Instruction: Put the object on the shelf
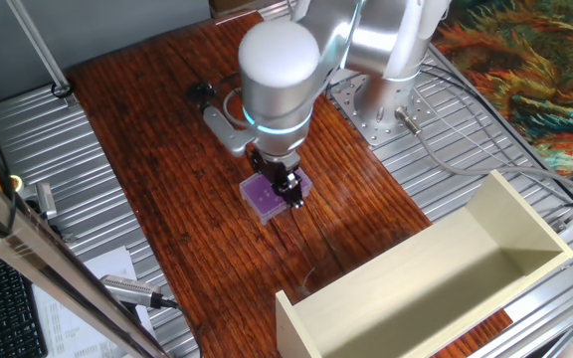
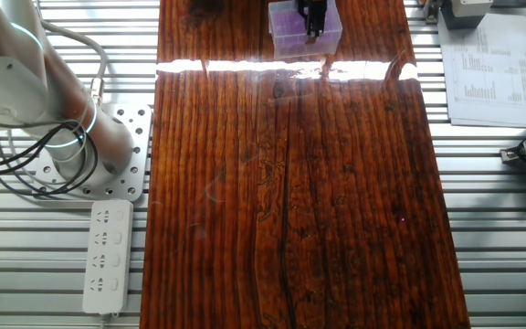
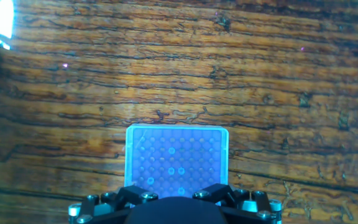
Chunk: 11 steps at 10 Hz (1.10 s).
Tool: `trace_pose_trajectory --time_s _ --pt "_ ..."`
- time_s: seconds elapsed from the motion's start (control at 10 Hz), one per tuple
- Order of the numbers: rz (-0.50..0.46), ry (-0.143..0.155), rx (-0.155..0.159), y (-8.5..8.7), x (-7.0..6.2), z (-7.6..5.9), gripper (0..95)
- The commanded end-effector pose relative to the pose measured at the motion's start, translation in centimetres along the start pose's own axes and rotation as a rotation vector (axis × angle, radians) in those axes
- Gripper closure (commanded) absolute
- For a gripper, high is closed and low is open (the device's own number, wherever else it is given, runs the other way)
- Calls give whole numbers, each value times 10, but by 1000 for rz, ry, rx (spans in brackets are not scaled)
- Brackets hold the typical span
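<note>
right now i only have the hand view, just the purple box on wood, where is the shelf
Observer: The shelf sits at the lower right of one fixed view, at the wooden top's edge, well apart from the box.
Operator: are the jaws on the box yet
Observer: The gripper is low over one side of the box. I cannot tell whether the jaws touch it.
</note>
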State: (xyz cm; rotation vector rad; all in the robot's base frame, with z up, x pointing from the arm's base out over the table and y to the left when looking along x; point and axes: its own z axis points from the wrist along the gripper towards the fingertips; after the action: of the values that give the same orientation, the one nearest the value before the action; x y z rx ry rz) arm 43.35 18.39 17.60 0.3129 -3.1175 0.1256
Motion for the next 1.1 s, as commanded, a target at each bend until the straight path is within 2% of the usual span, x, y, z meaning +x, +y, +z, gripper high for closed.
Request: trace_pose_trajectory --time_s 0.1,0.3,0.5,0.6,0.8,1.1 --pt "-17 -11 -17 1 0 0 950" --pt "-20 5 -19 4 1 -14 950" --pt "-31 2 -33 10 1 -29 950" --pt "-30 0 -43 15 2 -38 950" --pt "-36 7 -51 32 3 -63 950" --pt "-20 11 -58 49 2 -84 950"
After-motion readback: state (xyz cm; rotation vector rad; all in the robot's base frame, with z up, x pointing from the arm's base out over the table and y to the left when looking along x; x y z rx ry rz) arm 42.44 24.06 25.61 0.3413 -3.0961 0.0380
